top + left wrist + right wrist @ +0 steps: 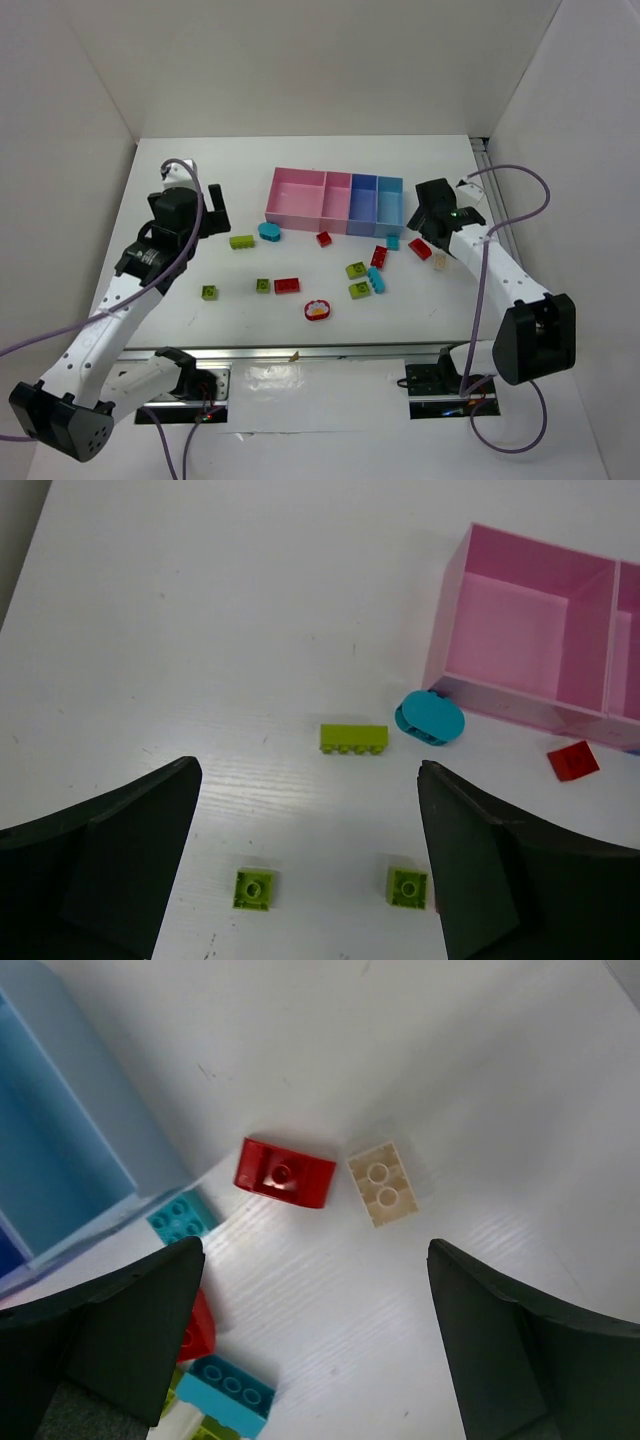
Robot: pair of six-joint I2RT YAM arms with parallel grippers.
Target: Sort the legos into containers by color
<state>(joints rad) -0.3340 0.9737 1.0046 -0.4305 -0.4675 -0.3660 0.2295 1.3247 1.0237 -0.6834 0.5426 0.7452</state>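
The containers (335, 203) stand as one joined row at the far middle of the table (450, 310). There are four bins: two pink (the leftmost one wider) and two blue. Every lego lies on the table in front of the row, outside the bins.

Counted from the top view:
- five lime bricks, one long (241, 241) and four small squares
- four red bricks (287, 286)
- three cyan pieces, one of them an oval (269, 231) just beside the wide pink bin's near corner
- one cream brick (439, 260)
- one round red-rimmed piece (318, 310), nearest the arms

The left gripper (308, 810) hangs over the left part of the table, its jaws spread wide with nothing between them. The right gripper (312, 1290) hangs by the blue end of the row — likewise spread and empty — above a curved red brick (285, 1173) and the cream brick, which lie near each other without touching.

In the right wrist view one red brick sits half behind a finger (110, 1330). Lime bricks there are cut off by the bottom edge, and only part of the blue bins shows. The left wrist view crops the pink bins at its right edge. The round piece holds something white and yellowish, too small to make out.
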